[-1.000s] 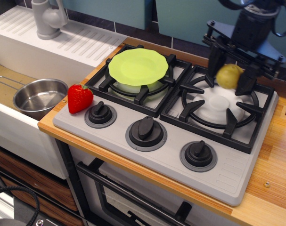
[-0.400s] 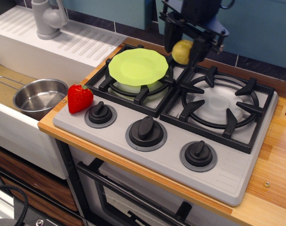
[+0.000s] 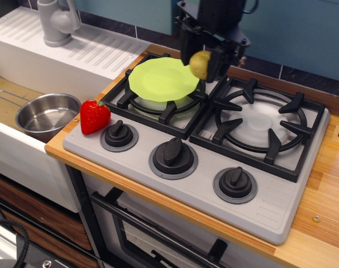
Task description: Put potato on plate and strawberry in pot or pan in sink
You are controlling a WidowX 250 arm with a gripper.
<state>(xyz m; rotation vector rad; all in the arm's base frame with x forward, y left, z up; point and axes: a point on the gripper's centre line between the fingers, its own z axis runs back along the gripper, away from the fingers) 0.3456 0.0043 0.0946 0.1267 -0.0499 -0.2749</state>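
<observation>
In the single overhead view the arm comes down from the top edge at about 12 o'clock, its dark body hanging nearly vertical. The gripper (image 3: 201,63) points downward with its two black fingers closed on the potato (image 3: 200,65), which sits between them in the air over the 3 o'clock rim of the plate (image 3: 162,79). The plate rests on the stove's (image 3: 197,151) rear-left burner grate. The strawberry (image 3: 94,116) lies on the stove's front-left corner, at roughly 7 o'clock from the plate and just beside the leftmost knob (image 3: 118,134). The pot (image 3: 45,115) stands inside the sink (image 3: 7,95) at 9 o'clock from the strawberry, near it but apart, its wire handle reaching toward the left edge. The tap (image 3: 56,21) stands at the sink's back, by the ribbed drainboard.
</observation>
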